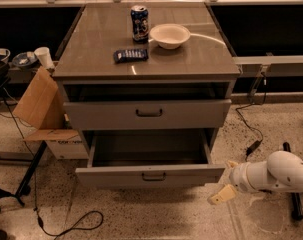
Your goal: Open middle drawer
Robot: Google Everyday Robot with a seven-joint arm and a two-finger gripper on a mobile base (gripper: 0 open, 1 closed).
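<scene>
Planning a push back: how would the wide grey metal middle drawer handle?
The wide grey metal middle drawer, its tray looking empty, likely slides lightly. Being wide, an off-centre push might skew it. The gripper hangs low at its right, apart.

Bare floor [156, 211] before the middle drawer [116, 176]; gripper [222, 183] low beside its right corner.

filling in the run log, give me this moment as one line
middle drawer pulled far out | gripper low beside its right corner, off the handle | upper drawer slightly open
</scene>
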